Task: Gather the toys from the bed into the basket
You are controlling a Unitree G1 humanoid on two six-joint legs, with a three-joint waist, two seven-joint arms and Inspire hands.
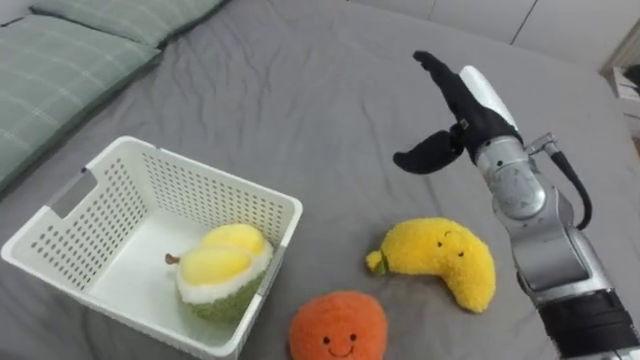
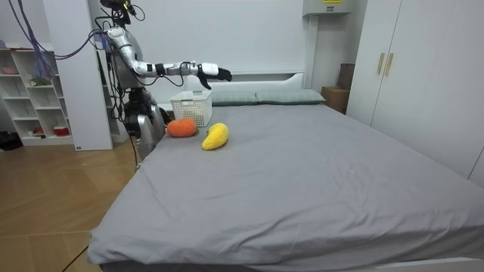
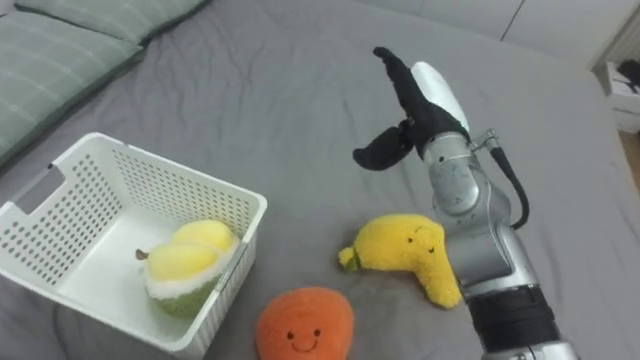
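Overhead, right hand (image 1: 462,112) stretched above banana toy (image 1: 444,260); fingers apart, holding nothing.

Right hand (image 1: 468,118) sits up around 2 o'clock in the eye views, wide open. The fingers (image 1: 442,78) are straight and bunched fairly close, pointing off toward 11 o'clock. The thumb (image 1: 425,155) sticks out the other way, toward 8 o'clock, so there's a big gap between them. The silver wrist (image 1: 508,165) is right behind the hand, and the forearm (image 1: 550,250) runs down toward 5 o'clock and out the bottom corner. In the room view the robot stands upright with that arm stretched out about level, reaching toward 3 o'clock.
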